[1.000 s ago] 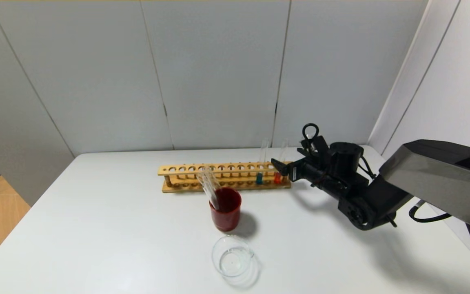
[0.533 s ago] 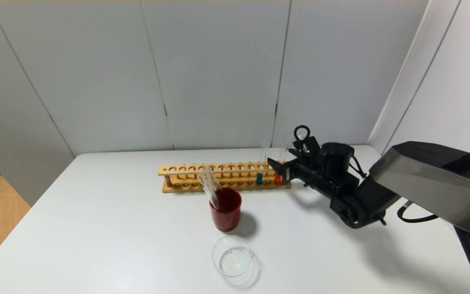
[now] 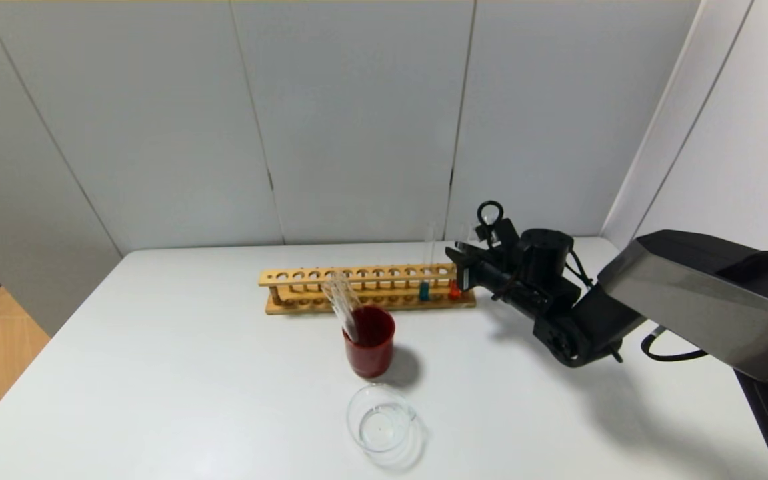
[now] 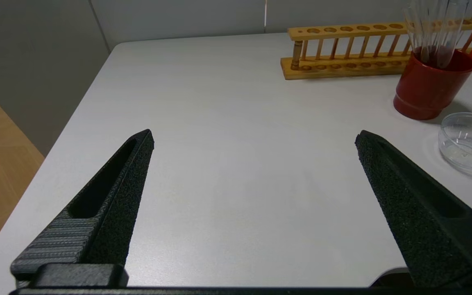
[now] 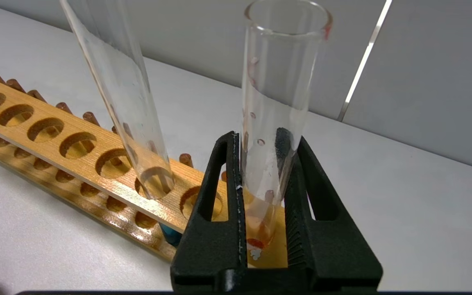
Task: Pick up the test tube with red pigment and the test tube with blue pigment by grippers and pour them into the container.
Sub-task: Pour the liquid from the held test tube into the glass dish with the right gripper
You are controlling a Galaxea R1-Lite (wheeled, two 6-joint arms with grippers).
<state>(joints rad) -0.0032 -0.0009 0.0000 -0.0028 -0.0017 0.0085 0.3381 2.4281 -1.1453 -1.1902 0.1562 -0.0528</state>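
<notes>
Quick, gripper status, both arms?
Left gripper: open, empty, above the table.
Right gripper: closed on the test tube with red pigment, still in the wooden rack.

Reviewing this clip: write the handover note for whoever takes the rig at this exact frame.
Right claw: shut on the red-pigment tube, which stands in the end hole of the wooden rack, not lifted clear.
Left claw: open, holding nothing, over bare table away from the rack.
Blue-pigment tube: in the rack, one empty hole away from the red one, untouched.
Glass container: near the front edge, in front of the red cup of spare tubes.
Done: grasp on red. Left: lift, pour both.
</notes>
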